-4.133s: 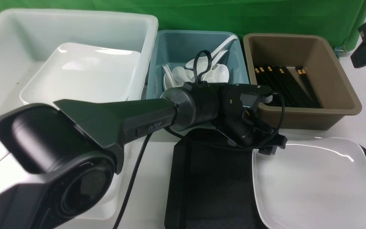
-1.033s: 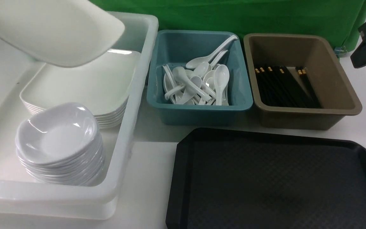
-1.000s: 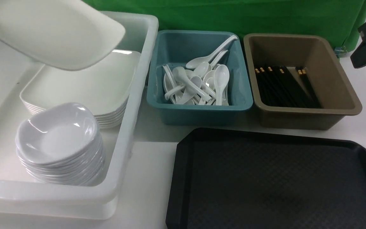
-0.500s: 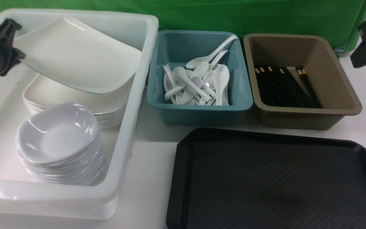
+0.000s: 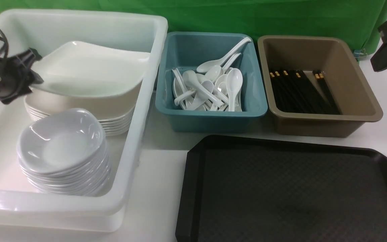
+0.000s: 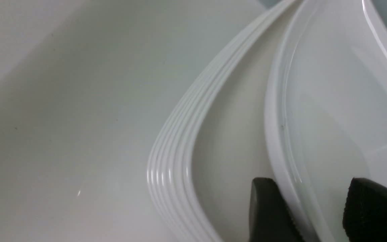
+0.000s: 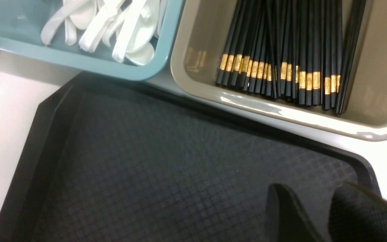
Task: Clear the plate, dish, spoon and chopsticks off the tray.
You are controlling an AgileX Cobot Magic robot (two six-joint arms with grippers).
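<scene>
The left gripper (image 5: 29,72) is letting go of the plate's (image 5: 89,69) rim inside the white tub (image 5: 136,111), the plate tilting over the stacked plates (image 5: 113,122). Beside that tub, the tray (image 5: 281,188) is lying bare. The right gripper (image 7: 314,215) is hanging above it, jaws narrowly parted, holding nothing.

Plate (image 5: 89,69) on stack, tray (image 5: 291,191) right.

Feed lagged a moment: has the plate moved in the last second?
Yes. The plate has come down from above the white tub and now sits tilted, just over the plate stack, left gripper letting go of it.
</scene>
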